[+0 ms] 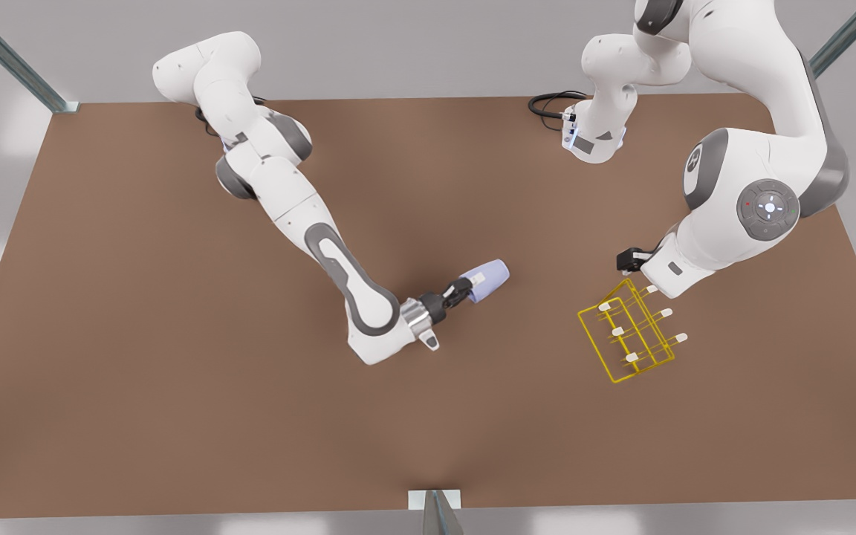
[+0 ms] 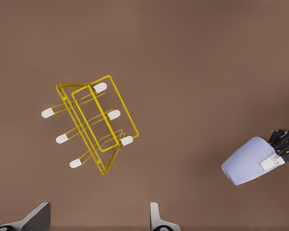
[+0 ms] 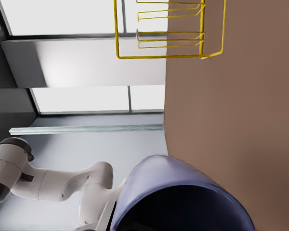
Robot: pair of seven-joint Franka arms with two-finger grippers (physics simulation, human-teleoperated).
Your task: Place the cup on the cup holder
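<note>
Your right end effector (image 1: 465, 290), at the end of the arm stretched low across the middle of the tabletop (image 1: 138, 312), is clamped on the rim of the lavender-blue cup (image 1: 489, 280), holding it on its side and clear of the surface, mouth toward the wrist and base pointing at the front view's right. The yellow wire cup holder (image 1: 627, 336) stands on the tabletop well apart from the cup, toward the front view's right, its six white-capped prongs fanning out from both faces of the rectangular frame. Your left end effector (image 2: 98, 221) hovers above the rack, fingers (image 2: 156, 219) spread apart and empty; in the front view that arm folds down from the upper right and waits by the holder's far corner. The step in hand looks like the carry to mid-table, to lay the cup down for your left end effector to take, with the hanging not yet begun. To do the hanging well, pick one prong on the side nearer the cup, turn the wrist so the open mouth faces that cap, and slide on along the prong's line rather than across it. The thin wire probably shifts under a sideways knock, so come in slowly, and release only once the prong sits deep inside the cup.
</note>
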